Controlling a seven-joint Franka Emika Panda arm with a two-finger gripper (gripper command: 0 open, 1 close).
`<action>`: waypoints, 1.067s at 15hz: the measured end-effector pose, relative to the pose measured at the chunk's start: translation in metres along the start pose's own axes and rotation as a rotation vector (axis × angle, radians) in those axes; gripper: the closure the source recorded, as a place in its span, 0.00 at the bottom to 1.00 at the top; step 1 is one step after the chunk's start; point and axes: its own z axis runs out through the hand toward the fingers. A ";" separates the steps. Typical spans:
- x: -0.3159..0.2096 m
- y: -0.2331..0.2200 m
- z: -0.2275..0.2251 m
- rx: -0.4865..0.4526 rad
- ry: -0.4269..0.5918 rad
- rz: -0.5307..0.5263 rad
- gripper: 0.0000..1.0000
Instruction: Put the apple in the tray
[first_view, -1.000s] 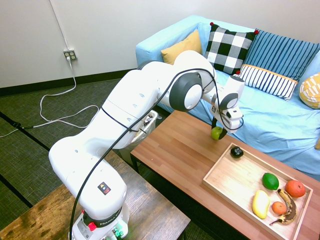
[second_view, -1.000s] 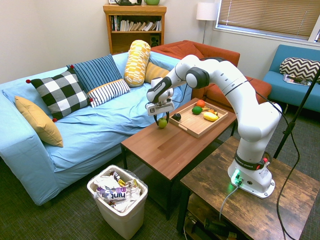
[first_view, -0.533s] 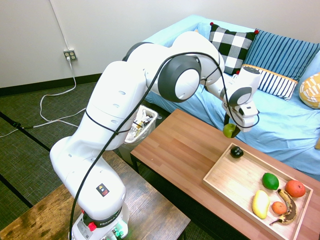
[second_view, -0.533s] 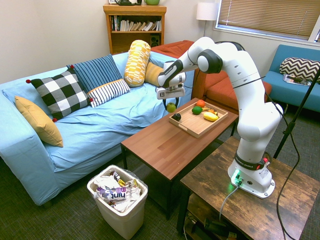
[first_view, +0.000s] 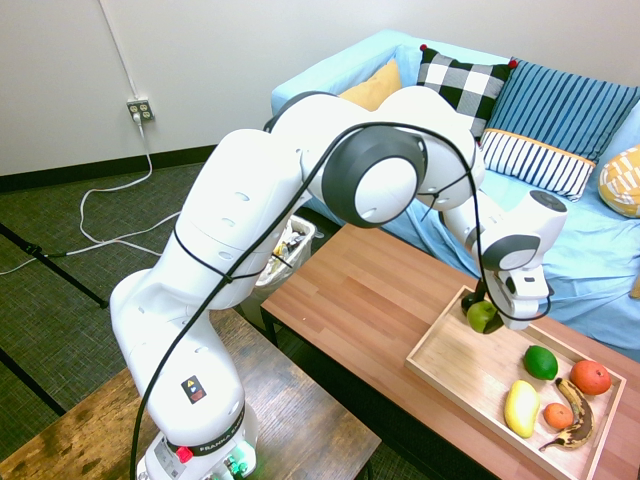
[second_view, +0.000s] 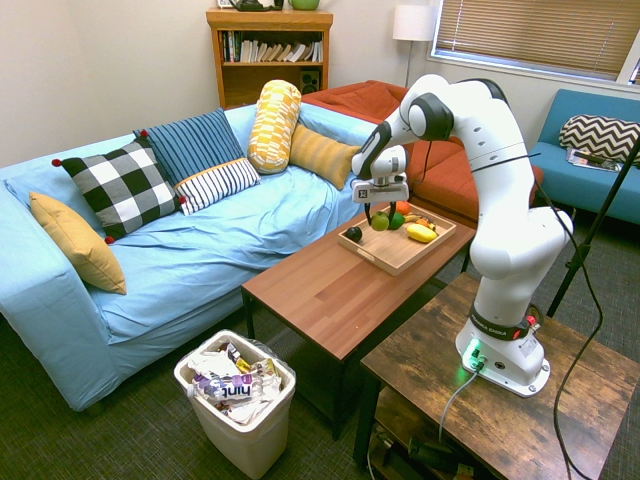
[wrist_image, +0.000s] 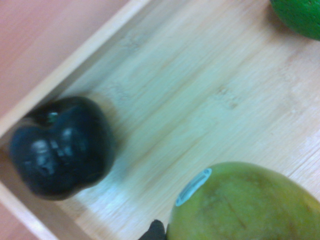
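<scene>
Facing the first exterior view, I observe the gripper (first_view: 484, 313) over the corner of the tray (first_view: 445, 371) nearest the sofa (first_view: 387, 52). The apple (first_view: 483, 317) sits at the fingertips, directly beneath the gripper body, and partly covers the black fruit (first_view: 467, 300). The banana (first_view: 578, 422) and the small orange fruit (first_view: 557, 416) are separately distinguishable at the tray's other end, as are the yellow fruit (first_view: 521, 408), the green fruit (first_view: 541, 362) and the large orange fruit (first_view: 590, 377).

From the second exterior view, both dark fingers appear, one on each side of the apple, closed in against it. The grip is as narrow as the apple's width permits. The apple hangs below the gripper body and above the tray floor, with the black fruit beside it and the green fruit partly behind it. This view adds the bookshelf (second_view: 270, 58) and the red sofa (second_view: 440, 183).

In the wrist view, a pale sticker is readable as a detail on the apple's skin; neither exterior view resolves it. The black fruit, unobstructed here, rests inside the tray corner, close to the rim and apart from the apple
</scene>
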 end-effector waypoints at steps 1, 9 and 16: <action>0.004 0.003 0.010 -0.014 0.000 0.007 1.00; 0.013 0.001 0.045 -0.056 0.010 0.016 1.00; 0.014 -0.010 0.058 -0.064 0.006 0.019 0.00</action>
